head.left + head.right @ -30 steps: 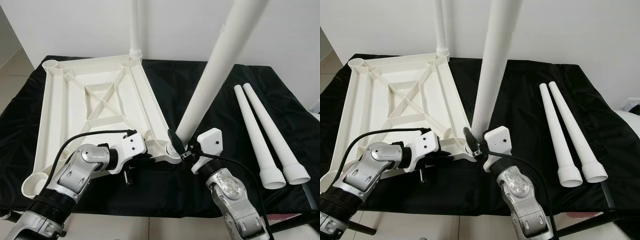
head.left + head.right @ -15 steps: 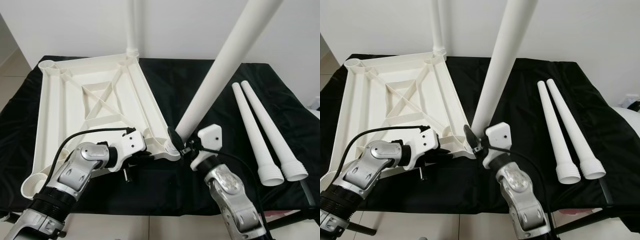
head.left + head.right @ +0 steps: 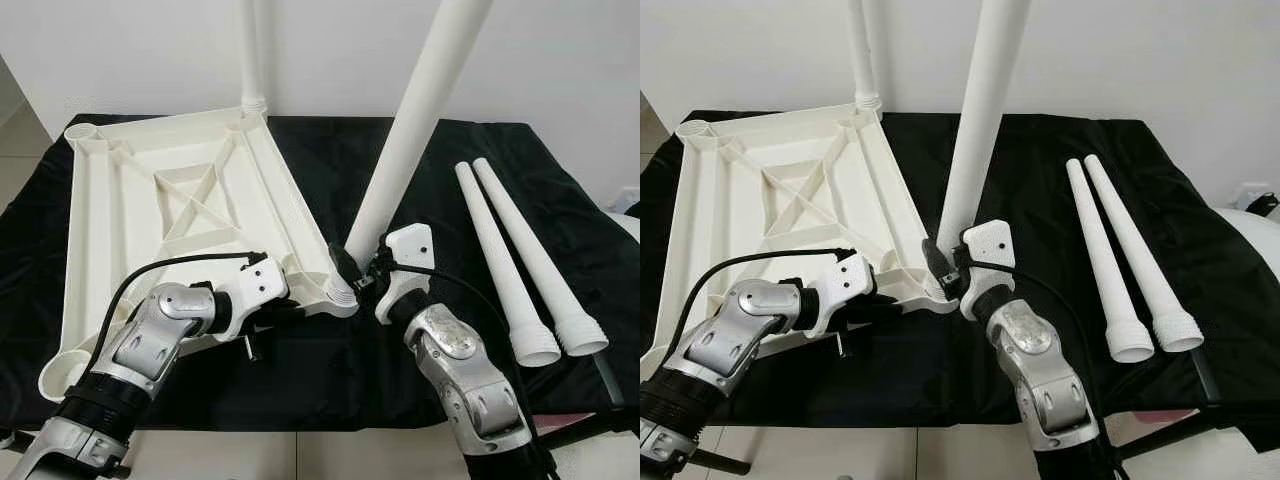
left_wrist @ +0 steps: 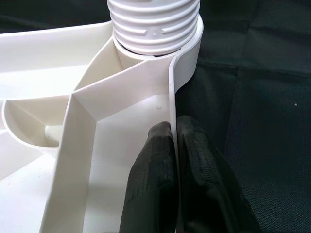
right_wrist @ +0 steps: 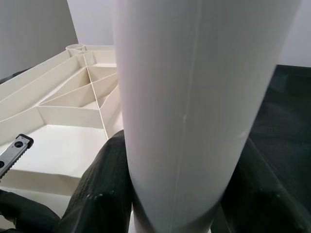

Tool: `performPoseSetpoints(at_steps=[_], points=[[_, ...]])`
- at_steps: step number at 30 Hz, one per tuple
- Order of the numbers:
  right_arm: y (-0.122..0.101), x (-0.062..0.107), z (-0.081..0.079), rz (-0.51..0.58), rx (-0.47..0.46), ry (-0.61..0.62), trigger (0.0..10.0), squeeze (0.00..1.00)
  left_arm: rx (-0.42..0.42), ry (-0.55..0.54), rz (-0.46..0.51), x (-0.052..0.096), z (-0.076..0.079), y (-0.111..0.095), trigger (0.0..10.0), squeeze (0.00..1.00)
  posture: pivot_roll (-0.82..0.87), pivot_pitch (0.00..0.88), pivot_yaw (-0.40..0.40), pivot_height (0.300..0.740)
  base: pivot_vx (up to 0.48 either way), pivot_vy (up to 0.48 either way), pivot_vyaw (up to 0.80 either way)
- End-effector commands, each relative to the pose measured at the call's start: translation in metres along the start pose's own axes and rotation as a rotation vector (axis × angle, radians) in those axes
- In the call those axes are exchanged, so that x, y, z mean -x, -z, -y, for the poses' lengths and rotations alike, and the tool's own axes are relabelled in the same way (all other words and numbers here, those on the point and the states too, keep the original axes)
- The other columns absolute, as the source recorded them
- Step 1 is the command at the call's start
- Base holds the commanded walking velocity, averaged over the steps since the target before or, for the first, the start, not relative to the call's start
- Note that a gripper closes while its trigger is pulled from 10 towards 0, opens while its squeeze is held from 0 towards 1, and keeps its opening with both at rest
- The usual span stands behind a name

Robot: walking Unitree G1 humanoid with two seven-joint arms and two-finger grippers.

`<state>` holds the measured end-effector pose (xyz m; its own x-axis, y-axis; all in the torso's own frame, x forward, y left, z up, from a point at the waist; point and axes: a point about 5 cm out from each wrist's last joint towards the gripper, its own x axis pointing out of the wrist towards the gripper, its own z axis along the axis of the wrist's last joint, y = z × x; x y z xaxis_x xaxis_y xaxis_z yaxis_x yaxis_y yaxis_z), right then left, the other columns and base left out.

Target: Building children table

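The white tabletop [image 3: 130, 215] lies upside down on the black-covered table. One white leg [image 3: 247, 50] stands in its far corner socket. A second leg [image 3: 415, 120] stands in the near right corner socket [image 4: 187, 53], leaning slightly right, its threaded end [image 4: 153, 22] seated in it. My right gripper [image 3: 356, 280] is shut on this leg just above the socket, a black finger [image 5: 104, 194] on each side. My left gripper [image 4: 174, 130] is shut on the tabletop's rim [image 4: 171, 97] just beside that corner.
Two loose white legs [image 3: 500, 260] [image 3: 540, 255] lie side by side on the black cloth [image 3: 330, 160] at the right, threaded ends toward me. The table's front edge is close below my arms. A white wall rises behind.
The leg in my right gripper has swung from a strong rightward lean to nearer upright, and the right wrist has shifted left toward the corner. The left gripper keeps its hold on the rim.
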<state>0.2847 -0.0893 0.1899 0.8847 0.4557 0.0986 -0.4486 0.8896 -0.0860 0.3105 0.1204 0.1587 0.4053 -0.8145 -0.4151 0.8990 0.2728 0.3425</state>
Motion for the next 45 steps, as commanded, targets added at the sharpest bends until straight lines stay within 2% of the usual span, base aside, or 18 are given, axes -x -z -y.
performPoseSetpoints(at_steps=[1, 4, 7, 11, 18, 26, 30, 31, 36, 38, 40, 45], points=[[0.070, 0.014, 0.007, -0.375, -0.045, 0.058, 10.0, 0.00, -0.033, -0.103, 0.043, 0.004, -0.011, -0.012, 0.0, 0.00, 0.00, 0.167, 0.003, 0.740, 0.000, 0.000, 0.00], [0.071, 0.012, 0.006, -0.397, 0.017, 0.044, 10.0, 0.00, -0.034, -0.103, 0.045, 0.003, -0.011, -0.012, 0.0, 0.00, 0.00, 0.166, 0.003, 0.740, 0.000, 0.000, 0.00], [0.073, 0.014, 0.004, -0.415, 0.021, 0.036, 10.0, 0.00, -0.033, -0.105, 0.044, 0.003, -0.011, -0.012, 0.0, 0.00, 0.00, 0.167, 0.001, 0.740, 0.000, 0.000, 0.00], [0.075, 0.014, 0.001, -0.459, 0.008, 0.019, 10.0, 0.00, -0.030, -0.106, 0.043, 0.004, -0.011, -0.012, 0.0, 0.00, 0.00, 0.168, 0.004, 0.740, 0.000, 0.000, 0.00], [0.076, 0.005, 0.007, -0.487, -0.043, 0.069, 10.0, 0.00, -0.029, -0.107, 0.048, 0.003, -0.012, -0.013, 0.0, 0.00, 0.00, 0.166, 0.001, 0.740, 0.000, 0.000, 0.00], [0.073, -0.001, 0.008, -0.483, -0.108, 0.077, 10.0, 0.00, -0.027, -0.110, 0.047, 0.003, -0.011, -0.012, 0.0, 0.00, 0.00, 0.163, -0.001, 0.740, 0.000, 0.000, 0.00], [0.068, -0.005, 0.009, -0.455, -0.063, 0.043, 10.0, 0.00, -0.027, -0.108, 0.050, 0.002, -0.011, -0.013, 0.0, 0.00, 0.00, 0.160, -0.001, 0.740, 0.000, 0.000, 0.00], [0.064, -0.008, 0.007, -0.440, -0.005, -0.012, 10.0, 0.00, -0.028, -0.106, 0.052, 0.001, -0.010, -0.013, 0.0, 0.00, 0.00, 0.156, -0.001, 0.740, 0.000, 0.000, 0.00], [0.064, -0.008, 0.007, -0.440, 0.010, -0.039, 10.0, 0.00, -0.028, -0.106, 0.053, 0.001, -0.010, -0.013, 0.0, 0.00, 0.00, 0.154, -0.002, 0.740, 0.000, 0.000, 0.00], [0.068, -0.002, 0.010, -0.454, 0.101, -0.076, 10.0, 0.00, -0.029, -0.109, 0.053, 0.002, -0.010, -0.013, 0.0, 0.00, 0.00, 0.148, -0.007, 0.740, 0.000, 0.000, 0.00], [0.071, 0.001, 0.011, -0.460, 0.134, -0.084, 10.0, 0.00, -0.029, -0.111, 0.052, 0.002, -0.010, -0.013, 0.0, 0.00, 0.00, 0.148, -0.007, 0.740, 0.000, 0.000, 0.00], [0.075, 0.011, 0.008, -0.444, 0.141, -0.119, 10.0, 0.00, -0.029, -0.114, 0.051, 0.003, -0.010, -0.012, 0.0, 0.00, 0.01, 0.143, -0.009, 0.740, 0.000, 0.000, 0.00]])
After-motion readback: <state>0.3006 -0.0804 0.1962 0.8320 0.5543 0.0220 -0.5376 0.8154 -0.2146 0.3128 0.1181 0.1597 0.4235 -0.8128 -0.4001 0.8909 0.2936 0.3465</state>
